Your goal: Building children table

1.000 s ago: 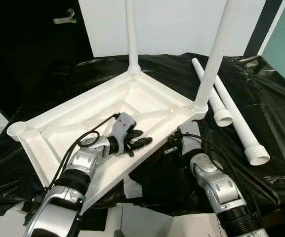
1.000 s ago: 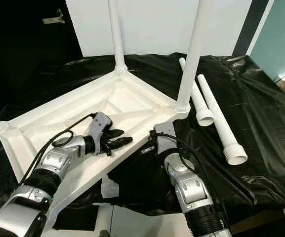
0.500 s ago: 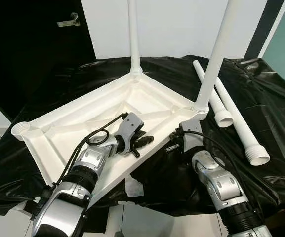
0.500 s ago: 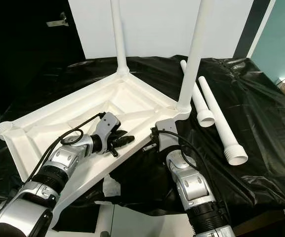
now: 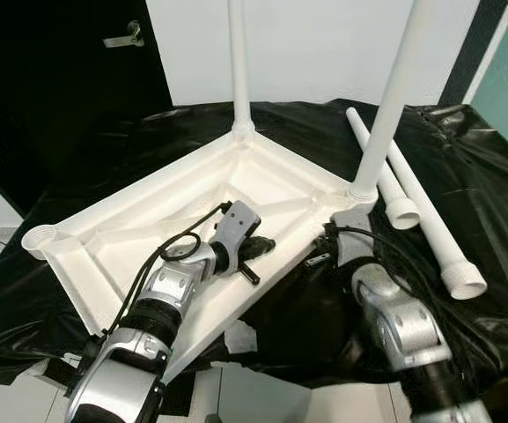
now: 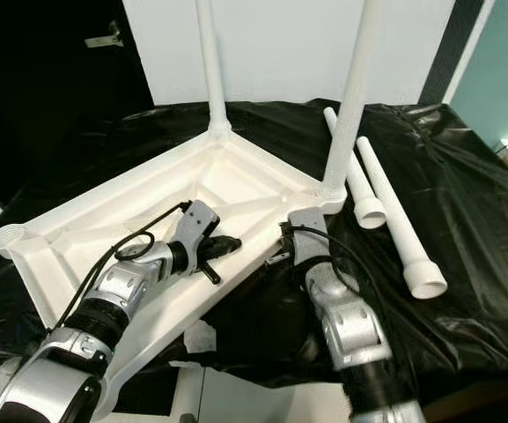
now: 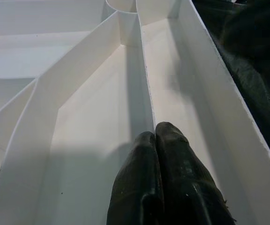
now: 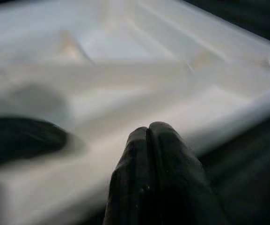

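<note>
Fitted legs (image 5: 239,62): tops cut off by upper edge.
Right wrist view: tabletop (image 8: 125,89) blurred.
Door handle (image 5: 121,37): small, detail indistinct.

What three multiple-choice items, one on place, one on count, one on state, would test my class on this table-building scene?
1. Where is the left gripper?
A. inside the upturned tabletop
B. on a loose leg
C. at the door

2. How many legs lie loose on the black sheet?
A. none
B. two
C. four

3. How are the left gripper's fingers?
A. wide open
B. shut on a rib
C. shut on a leg

Key: 1 A, it rests among the ribs; 2 B, two lie side by side; 3 B, its wrist view shows them pressed together, holding a thin rib.
</note>
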Robot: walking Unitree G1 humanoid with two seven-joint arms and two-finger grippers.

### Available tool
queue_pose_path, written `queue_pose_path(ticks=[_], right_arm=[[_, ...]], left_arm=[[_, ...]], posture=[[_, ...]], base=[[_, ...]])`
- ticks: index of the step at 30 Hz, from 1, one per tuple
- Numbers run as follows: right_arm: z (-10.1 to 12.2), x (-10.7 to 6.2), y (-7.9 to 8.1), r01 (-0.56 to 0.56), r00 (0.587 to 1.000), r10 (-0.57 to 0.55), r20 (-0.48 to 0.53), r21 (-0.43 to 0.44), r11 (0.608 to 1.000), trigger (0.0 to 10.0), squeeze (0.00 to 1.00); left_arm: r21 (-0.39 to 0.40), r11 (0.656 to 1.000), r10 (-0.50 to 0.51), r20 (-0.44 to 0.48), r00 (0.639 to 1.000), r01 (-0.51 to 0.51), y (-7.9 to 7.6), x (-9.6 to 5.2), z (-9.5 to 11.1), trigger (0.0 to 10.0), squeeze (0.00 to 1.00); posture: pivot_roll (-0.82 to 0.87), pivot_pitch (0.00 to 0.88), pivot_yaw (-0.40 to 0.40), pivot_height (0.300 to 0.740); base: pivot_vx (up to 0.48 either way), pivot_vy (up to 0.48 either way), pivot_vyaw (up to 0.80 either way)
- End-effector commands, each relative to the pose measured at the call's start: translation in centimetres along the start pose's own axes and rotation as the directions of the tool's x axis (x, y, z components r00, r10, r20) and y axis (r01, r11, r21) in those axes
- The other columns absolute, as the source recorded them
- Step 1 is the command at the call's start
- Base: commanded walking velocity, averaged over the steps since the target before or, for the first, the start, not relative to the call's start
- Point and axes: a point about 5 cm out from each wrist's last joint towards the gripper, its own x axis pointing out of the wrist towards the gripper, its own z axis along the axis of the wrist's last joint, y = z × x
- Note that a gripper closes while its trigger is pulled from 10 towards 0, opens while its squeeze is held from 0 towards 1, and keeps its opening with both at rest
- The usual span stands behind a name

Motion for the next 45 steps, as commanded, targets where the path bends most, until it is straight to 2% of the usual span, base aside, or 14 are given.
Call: queue_pose_path(ticks=[1,5,7,10,14,19,25,28,32,35,40,43,45], right_arm=[[0.0,-0.3,0.1,0.01,1.0,-0.01,-0.006,-0.006,1.0,10.0,0.0],[0.3,-1.0,-0.9,0.076,0.997,-0.076,-0.001,-0.013,0.997,10.0,0.0],[0.1,-1.3,-2.0,0.114,0.993,-0.114,-0.019,-0.021,0.993,10.0,0.0],[-0.2,-1.9,-2.5,0.136,0.989,-0.137,-0.055,-0.025,0.99,10.0,0.0],[-0.3,-2.3,-2.3,0.131,0.989,-0.132,-0.063,-0.023,0.991,10.0,0.0],[-1.9,-2.4,-2.0,0.152,0.983,-0.154,-0.101,-0.031,0.988,10.0,0.0],[-5.1,-0.9,-3.4,0.184,0.962,-0.181,-0.203,-0.008,0.983,10.0,0.0],[-5.7,0.1,-4.3,0.179,0.958,-0.181,-0.223,-0.027,0.983,10.0,0.0],[-6.1,0.6,-4.8,0.172,0.957,-0.176,-0.23,-0.036,0.984,10.0,0.0],[-6.8,1.4,-6.4,0.165,0.956,-0.182,-0.229,-0.09,0.982,10.0,0.0],[-5.9,2.7,-7.1,0.103,0.974,-0.135,-0.181,-0.175,0.979,10.0,0.0],[-5.5,3.2,-7.2,0.089,0.979,-0.122,-0.164,-0.196,0.977,10.0,0.0],[-4.8,4.3,-7.5,0.06,0.985,-0.093,-0.145,-0.216,0.975,10.0,0.0]], left_arm=[[-0.054,0.994,-0.099,-0.092,0.991,0.094,-2.3,1.3,-2.4,10.0,0.0],[-0.045,0.995,-0.09,-0.095,0.991,0.086,-2.3,1.7,-2.3,10.0,0.0],[-0.042,0.995,-0.091,-0.093,0.991,0.087,-2.5,2.0,-2.2,10.0,0.0],[-0.039,0.995,-0.092,-0.091,0.992,0.089,-2.6,2.1,-2.2,10.0,0.0],[-0.038,0.996,-0.088,-0.09,0.992,0.085,-2.5,2.0,-2.2,10.0,0.0],[-0.034,0.997,-0.074,-0.086,0.994,0.071,-2.3,1.7,-2.5,10.0,0.0],[-0.03,0.997,-0.078,-0.082,0.994,0.076,-2.5,1.8,-2.5,10.0,0.0],[-0.027,0.997,-0.07,-0.083,0.994,0.068,-2.4,1.8,-2.5,10.0,0.0],[-0.027,0.998,-0.066,-0.084,0.994,0.064,-2.3,1.7,-2.5,10.0,0.0],[-0.027,0.997,-0.069,-0.087,0.994,0.067,-2.3,1.5,-2.7,10.0,0.0],[-0.034,0.993,-0.113,-0.086,0.99,0.11,-2.8,1.3,-2.9,10.0,0.0],[-0.033,0.992,-0.126,-0.084,0.989,0.123,-3.0,1.3,-2.9,10.0,0.0],[-0.031,0.99,-0.141,-0.075,0.987,0.139,-3.3,1.5,-2.7,10.0,0.0]], posture=[[-0.09,0.0,0.042,0.74],[-0.1,0.0,0.042,0.74],[-0.11,0.0,0.036,0.74],[-0.11,0.0,0.031,0.74],[-0.11,0.0,0.027,0.74],[-0.1,0.0,0.024,0.74],[-0.09,0.0,0.027,0.74],[-0.07,0.0,0.026,0.74],[-0.06,0.0,0.025,0.74],[-0.05,0.0,0.022,0.74],[-0.04,0.0,0.022,0.74],[-0.04,0.0,0.021,0.74],[-0.04,0.0,0.023,0.74]], base=[[0.0,0.0,0.0],[0.0,0.0,0.0],[0.0,0.0,0.0],[0.0,0.0,0.0],[0.0,0.0,0.0],[0.0,0.0,0.0],[0.0,0.0,0.0],[0.0,0.0,0.0],[0.0,0.0,0.0],[0.0,0.0,0.0],[0.0,0.0,0.0],[0.0,0.0,0.0],[0.0,0.0,0.0]])
